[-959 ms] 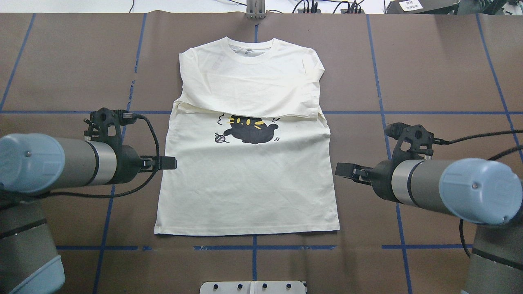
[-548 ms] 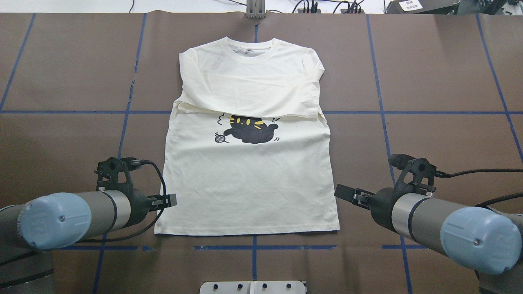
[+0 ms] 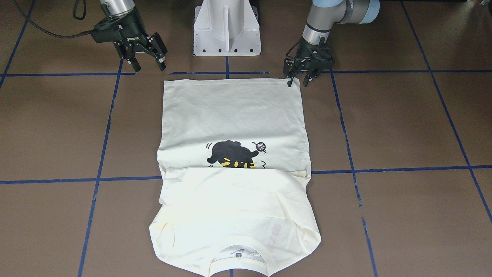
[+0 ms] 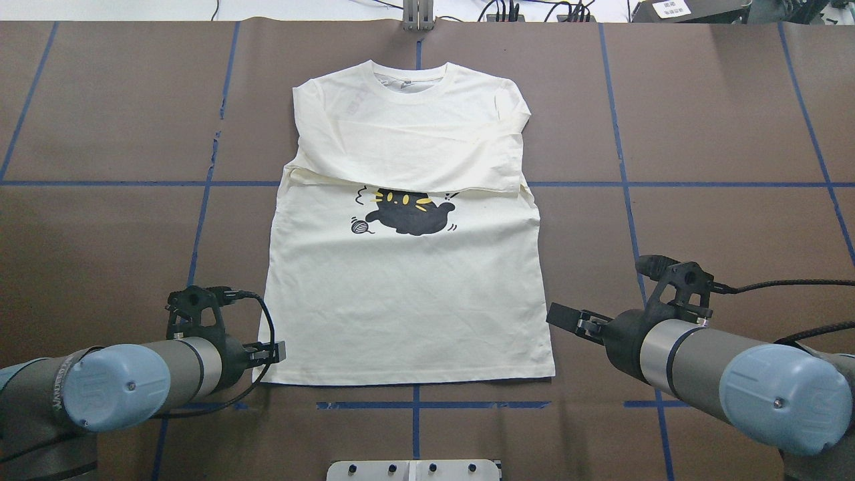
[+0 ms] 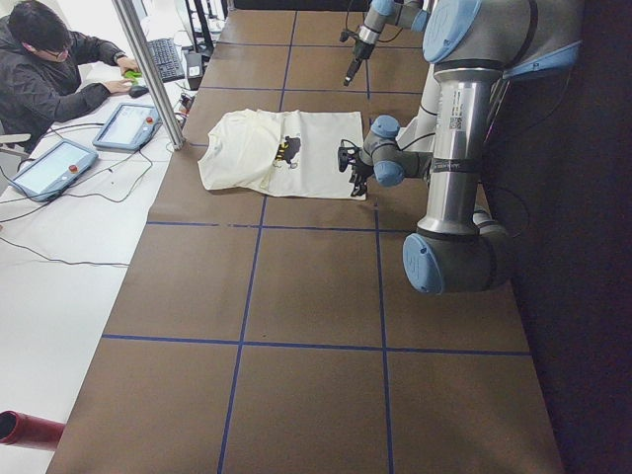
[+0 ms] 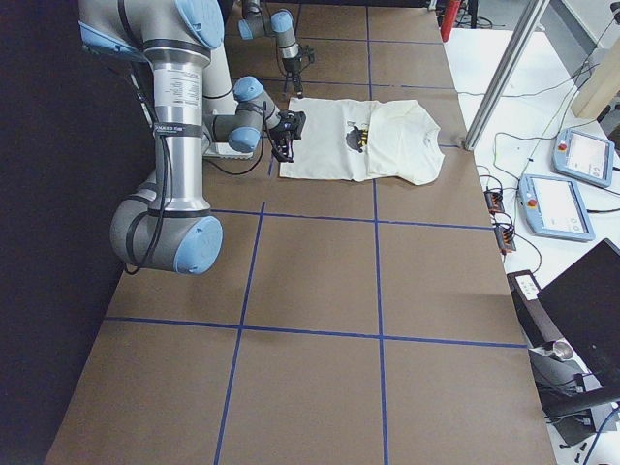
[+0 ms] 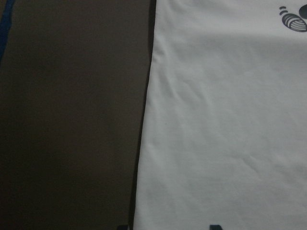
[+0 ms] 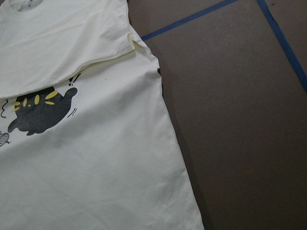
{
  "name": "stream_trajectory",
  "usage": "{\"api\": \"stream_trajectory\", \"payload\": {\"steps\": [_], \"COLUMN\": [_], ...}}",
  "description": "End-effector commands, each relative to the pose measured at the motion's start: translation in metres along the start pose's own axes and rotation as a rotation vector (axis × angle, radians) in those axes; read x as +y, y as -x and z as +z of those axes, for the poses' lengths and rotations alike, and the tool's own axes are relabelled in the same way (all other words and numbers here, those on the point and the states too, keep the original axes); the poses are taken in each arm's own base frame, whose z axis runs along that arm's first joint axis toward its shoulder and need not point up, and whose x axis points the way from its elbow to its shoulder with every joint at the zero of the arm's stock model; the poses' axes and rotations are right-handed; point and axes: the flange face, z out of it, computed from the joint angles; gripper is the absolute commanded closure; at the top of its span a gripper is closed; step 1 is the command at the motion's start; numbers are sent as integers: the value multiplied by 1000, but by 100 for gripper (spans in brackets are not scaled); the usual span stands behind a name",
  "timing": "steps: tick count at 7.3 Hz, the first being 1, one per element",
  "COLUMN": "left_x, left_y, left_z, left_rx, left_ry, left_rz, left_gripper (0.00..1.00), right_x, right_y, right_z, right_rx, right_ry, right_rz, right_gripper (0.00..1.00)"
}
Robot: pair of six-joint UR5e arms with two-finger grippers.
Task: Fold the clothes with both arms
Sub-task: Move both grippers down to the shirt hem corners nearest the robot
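Note:
The cream-white T-shirt (image 4: 407, 280) lies flat on the brown table, collar at the far end, sleeves folded across the chest above the black cat print (image 4: 407, 212). My left gripper (image 4: 272, 351) is low at the near left hem corner (image 3: 296, 80) and open. The left wrist view shows the shirt's side edge (image 7: 144, 143) running between its two fingertips. My right gripper (image 3: 150, 68) hangs open above the table, just off the shirt's right side near the hem (image 4: 552, 374), touching nothing. The right wrist view looks down on the shirt's right edge (image 8: 172, 139).
The white pedestal base (image 3: 226, 27) stands between the arms at the near edge. Blue tape lines (image 4: 414, 405) cross the table. A person (image 5: 49, 69) sits at a side desk with pendants (image 5: 126, 123) beyond the collar end. Bare brown table lies on both sides of the shirt.
My left arm has swung back along the shirt's left side to the near hem corner and dropped lower. My right arm also drew back toward the hem, then stayed nearly still.

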Motion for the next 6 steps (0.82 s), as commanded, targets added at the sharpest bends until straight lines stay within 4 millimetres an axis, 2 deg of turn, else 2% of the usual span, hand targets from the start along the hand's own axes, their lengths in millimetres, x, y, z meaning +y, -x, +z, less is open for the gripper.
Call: {"api": "stream_trajectory", "payload": {"steps": [1, 6], "left_x": [9, 19], "left_y": [2, 3], "left_z": [4, 12], "left_rx": [-8, -20], "left_ry": [10, 24], "left_rz": [16, 26], "left_gripper": [39, 44], "right_x": [0, 1], "right_y": [0, 1], "right_z": [0, 0], "right_rx": [0, -3], "right_ry": [0, 2], "right_rz": [0, 0], "right_gripper": [1, 1]}}
